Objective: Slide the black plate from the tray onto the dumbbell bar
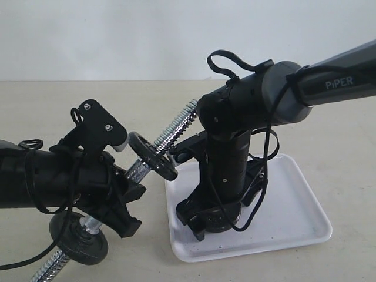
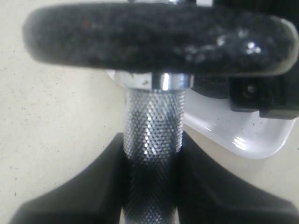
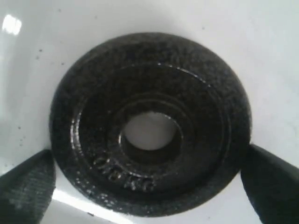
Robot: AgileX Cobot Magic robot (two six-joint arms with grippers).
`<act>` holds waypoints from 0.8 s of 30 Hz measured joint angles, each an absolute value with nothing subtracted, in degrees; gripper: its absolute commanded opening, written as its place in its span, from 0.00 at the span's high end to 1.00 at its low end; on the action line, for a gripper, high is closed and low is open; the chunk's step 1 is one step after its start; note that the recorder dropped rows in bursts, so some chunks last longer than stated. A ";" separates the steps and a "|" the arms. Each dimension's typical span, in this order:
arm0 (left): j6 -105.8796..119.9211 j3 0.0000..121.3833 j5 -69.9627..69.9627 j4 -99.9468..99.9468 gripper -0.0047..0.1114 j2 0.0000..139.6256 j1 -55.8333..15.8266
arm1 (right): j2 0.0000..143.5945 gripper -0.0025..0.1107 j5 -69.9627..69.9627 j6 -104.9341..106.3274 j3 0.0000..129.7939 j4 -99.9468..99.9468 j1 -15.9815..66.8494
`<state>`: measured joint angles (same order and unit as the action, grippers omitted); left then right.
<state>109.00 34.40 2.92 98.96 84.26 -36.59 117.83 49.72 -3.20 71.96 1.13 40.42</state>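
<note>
Glossy pebbled black plate (image 3: 149,70), hub raised, between wide-apart fingers (image 3: 28,186) of right gripper (image 3: 149,184); left gripper (image 2: 152,186) tight around dumbbell bar (image 2: 153,121).

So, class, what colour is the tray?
White; the tray shows best in the exterior view.

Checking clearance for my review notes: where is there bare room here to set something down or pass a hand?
Free: the right half of the tray, between the right end effector and the rim; the tabletop beyond the dumbbell bar. Crowded: the tray's left side, where the bar, the left end effector and the black plate sit close.
</note>
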 measured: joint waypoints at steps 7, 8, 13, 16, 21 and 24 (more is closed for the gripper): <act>109.00 34.40 2.92 98.96 0.92 84.26 -36.59 | 117.73 0.05 48.00 -3.20 71.66 0.78 40.42; 108.88 34.40 2.92 98.96 0.92 84.26 -36.59 | 117.73 0.05 47.92 -3.20 71.66 0.78 40.42; 108.88 34.40 2.92 98.96 0.92 84.26 -36.59 | 117.73 0.05 47.08 -3.20 71.66 0.78 40.42; 108.88 34.40 2.92 98.96 0.92 84.26 -36.59 | 117.73 0.05 44.91 -3.36 71.66 0.78 40.42; 108.88 34.40 3.03 98.96 0.92 84.26 -36.59 | 117.73 0.05 42.62 -3.64 71.66 0.78 40.45; 108.88 34.40 3.03 98.96 0.92 84.26 -36.59 | 117.73 0.05 42.37 -3.64 71.66 0.90 40.45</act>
<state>108.88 34.40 3.03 98.96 84.26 -36.59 117.73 42.37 -3.64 71.66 0.90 40.45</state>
